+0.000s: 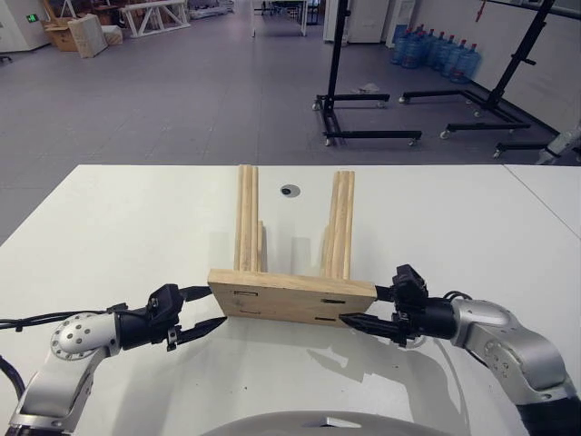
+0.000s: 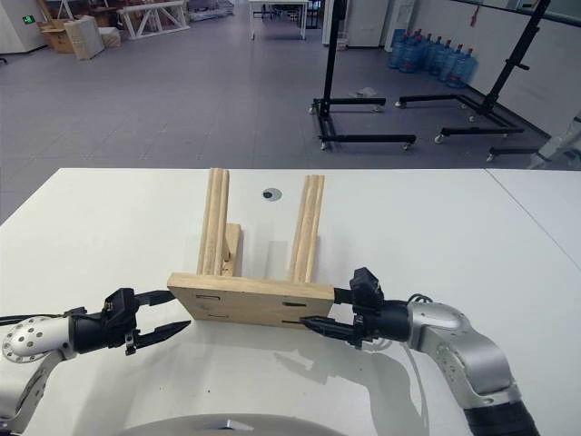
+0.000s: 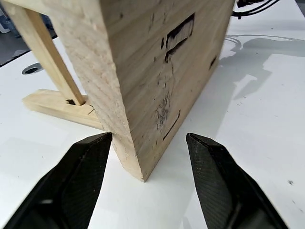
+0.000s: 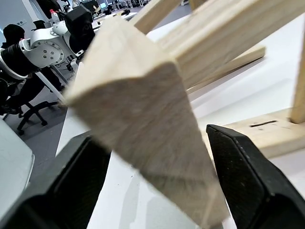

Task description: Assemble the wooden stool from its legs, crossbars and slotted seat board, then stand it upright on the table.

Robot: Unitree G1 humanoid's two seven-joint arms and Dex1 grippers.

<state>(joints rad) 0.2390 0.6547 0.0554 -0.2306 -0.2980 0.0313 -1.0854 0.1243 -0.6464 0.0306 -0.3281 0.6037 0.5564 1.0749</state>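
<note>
Left tool [image 1: 211, 306]: released, fingers [image 3: 78, 181] spread either side of the seat board's left end, not touching it.
Seat board [image 1: 290, 300]: slotted, standing on its long edge on the desk [image 1: 109, 227], slots facing the robot.
Legs: left pair [image 1: 246, 218] and right pair [image 1: 340, 222] run away from the seat board's far face, lying level.
Crossbar [image 2: 233, 247]: behind the seat board, beside the left pair.
Right tool [image 1: 361, 305]: at the seat board's right end; cannot tell whether it clamps.

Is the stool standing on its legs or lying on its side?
On its side. The seat board stands on edge on the table, and the legs point horizontally away from the robot.
</note>
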